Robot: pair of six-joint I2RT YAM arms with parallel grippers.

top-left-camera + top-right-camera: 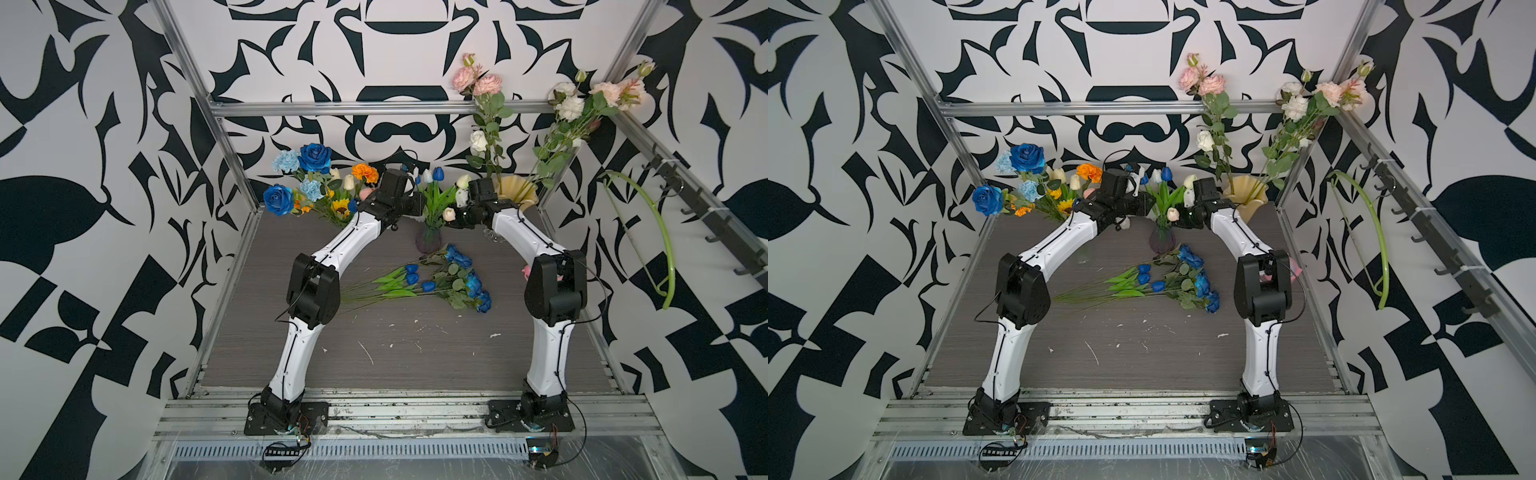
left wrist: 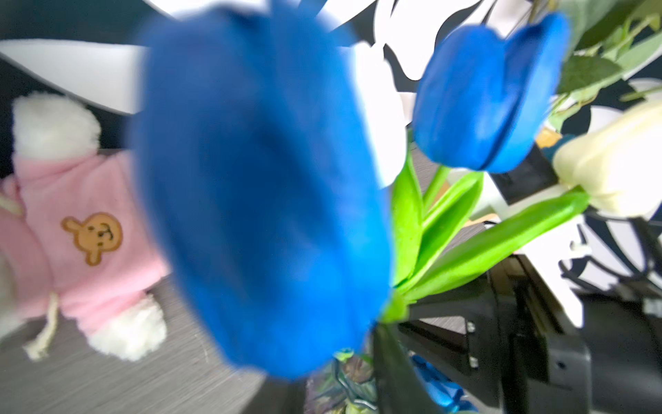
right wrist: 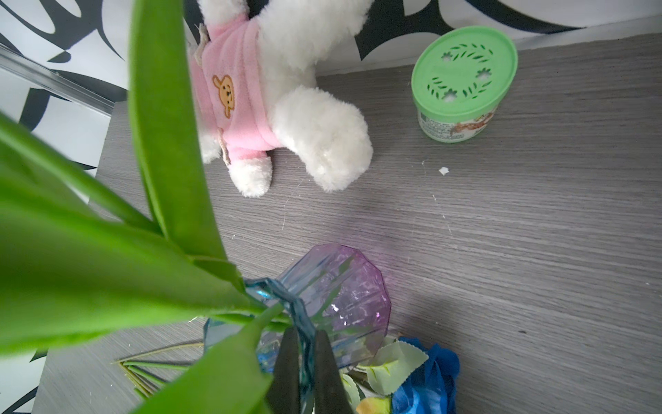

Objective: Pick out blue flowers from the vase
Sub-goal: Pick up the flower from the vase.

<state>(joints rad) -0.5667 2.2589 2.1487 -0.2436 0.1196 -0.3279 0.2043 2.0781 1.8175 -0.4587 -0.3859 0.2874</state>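
Note:
A purple glass vase (image 1: 428, 239) (image 3: 353, 294) stands mid-table and holds tulips with long green leaves. My right gripper (image 3: 306, 333) is shut on its blue-tinted rim. My left gripper (image 1: 415, 185) is up among the tulip heads. One blue tulip (image 2: 258, 186) fills the left wrist view. A second blue tulip (image 2: 480, 96) (image 1: 438, 172) stands beside it, next to a cream tulip (image 2: 616, 161). Several blue flowers (image 1: 453, 282) (image 1: 1183, 278) lie on the table in front of the vase.
A bouquet with blue roses (image 1: 315, 157), pale-blue carnations (image 1: 286, 161) and orange blooms stands at the back left. A yellow vase (image 1: 517, 191) with pink and white flowers is at the back right. A plush toy (image 3: 279, 107) and a green-lidded tub (image 3: 462, 82) sit behind.

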